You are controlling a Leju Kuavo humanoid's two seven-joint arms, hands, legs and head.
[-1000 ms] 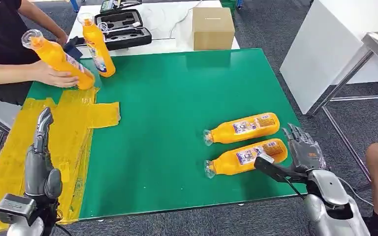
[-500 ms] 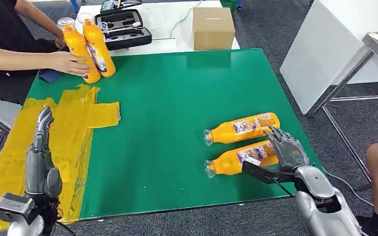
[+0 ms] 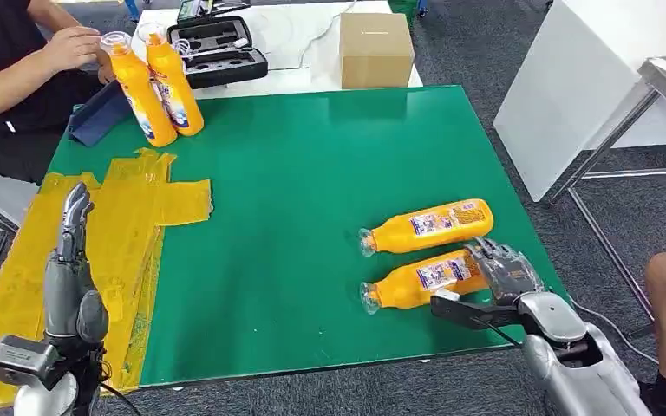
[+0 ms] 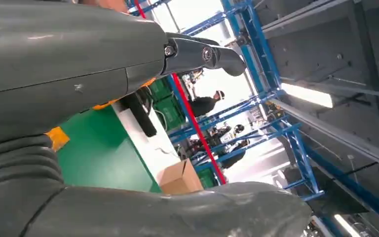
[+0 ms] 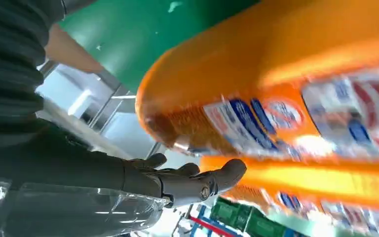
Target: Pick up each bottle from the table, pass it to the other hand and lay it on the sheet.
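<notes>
On the green surface [image 3: 295, 173] two orange bottles lie on their sides at the near right, caps pointing left: the nearer bottle [image 3: 421, 279] and, just beyond it, the farther lying bottle [image 3: 425, 225], the two close together but apart. The right hand [image 3: 496, 276] is at the base end of the nearer bottle, its dark fingers [image 3: 490, 256] spread over the top of the bottle's right end and its thumb reaching out along the near side; whether the fingers actually press on the bottle I cannot tell, and the bottle lies flat on the surface, not lifted. From the right wrist view the same bottle [image 5: 296, 98] fills the space just beyond the fingers [image 5: 217, 177], which are stretched out and apart rather than wrapped around it. The left hand [image 3: 74, 221] hangs above the yellow sheet [image 3: 130, 217] that covers the near left part of the surface, fingers straight and pointing away, holding nothing; in the left wrist view its fingers [image 4: 202, 52] are likewise extended. At the far left corner two more orange bottles stand upright side by side, touching: the left standing bottle [image 3: 139, 91] and the right standing bottle [image 3: 173, 82]. A person's hand [image 3: 74, 45] is at the cap of the left one. Behind them, on a white table [image 3: 295, 35], sit an open black case [image 3: 217, 48] and a cardboard box [image 3: 375, 48].
</notes>
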